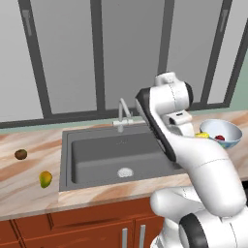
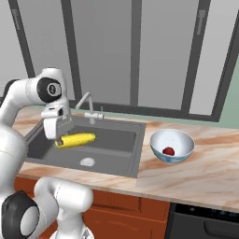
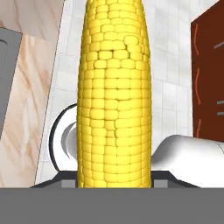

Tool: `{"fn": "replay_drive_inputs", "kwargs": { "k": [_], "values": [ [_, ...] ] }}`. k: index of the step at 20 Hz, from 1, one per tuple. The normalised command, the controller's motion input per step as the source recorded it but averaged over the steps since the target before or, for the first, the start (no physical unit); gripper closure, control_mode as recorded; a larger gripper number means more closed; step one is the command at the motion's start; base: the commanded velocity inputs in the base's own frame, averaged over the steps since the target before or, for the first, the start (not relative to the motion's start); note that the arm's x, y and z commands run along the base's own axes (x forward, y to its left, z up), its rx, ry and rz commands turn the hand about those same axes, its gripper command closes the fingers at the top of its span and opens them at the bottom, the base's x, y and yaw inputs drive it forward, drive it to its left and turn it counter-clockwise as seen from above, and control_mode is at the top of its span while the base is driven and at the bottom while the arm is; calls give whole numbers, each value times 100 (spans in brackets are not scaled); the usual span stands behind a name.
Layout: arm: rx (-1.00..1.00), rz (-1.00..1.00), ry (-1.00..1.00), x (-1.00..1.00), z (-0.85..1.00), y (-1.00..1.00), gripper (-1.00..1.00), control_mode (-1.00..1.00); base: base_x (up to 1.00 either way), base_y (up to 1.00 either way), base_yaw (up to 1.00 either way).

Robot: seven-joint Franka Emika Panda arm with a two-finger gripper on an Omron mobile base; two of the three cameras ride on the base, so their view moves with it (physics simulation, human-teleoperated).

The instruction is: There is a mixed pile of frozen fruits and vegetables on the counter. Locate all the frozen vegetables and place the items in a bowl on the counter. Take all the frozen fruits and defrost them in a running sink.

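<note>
the bench runs across the scene with the sink sunk in its middle and the tap at the basin's twelve o'clock edge. the bowl stands on the bench at the sink's three o'clock, a red ball inside it. the jaws are clamped on one end of the corn cob, held level above the floor in front of the bench. at the sink's nine o'clock lie the yellow-green oval and brown ball, apart.
</note>
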Motion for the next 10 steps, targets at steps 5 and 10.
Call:
{"fn": "replay_drive_inputs", "kwargs": {
  "k": [5,10],
  "values": [
    [12,35,-26,11,35,-100,100,-100,0,0,0],
    [19,60,-22,27,10,-93,100,-100,0,0,0]
  ]
}}
